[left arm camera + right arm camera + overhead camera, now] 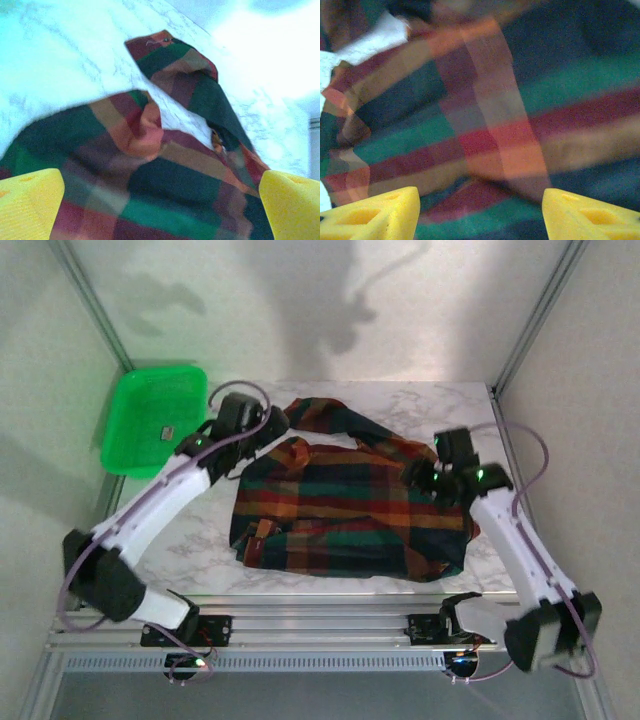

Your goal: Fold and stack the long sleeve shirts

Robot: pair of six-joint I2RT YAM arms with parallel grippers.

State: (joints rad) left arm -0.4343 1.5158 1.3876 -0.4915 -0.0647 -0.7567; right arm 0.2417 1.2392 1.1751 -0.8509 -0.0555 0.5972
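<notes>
One plaid long sleeve shirt (345, 515) lies mid-frame on the marble table (190, 540), roughly folded, its long axis running left to right. A loose sleeve (340, 415) loops toward upper centre, and which way the collar points is unclear. The left gripper (275, 428) and right gripper (418, 480) hover at its upper corners, jaws parted and empty. Tidying and stacking remain.

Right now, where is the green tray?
In the top external view, the green tray sits at the far left corner of the table, with the plaid shirt to its right.
</notes>
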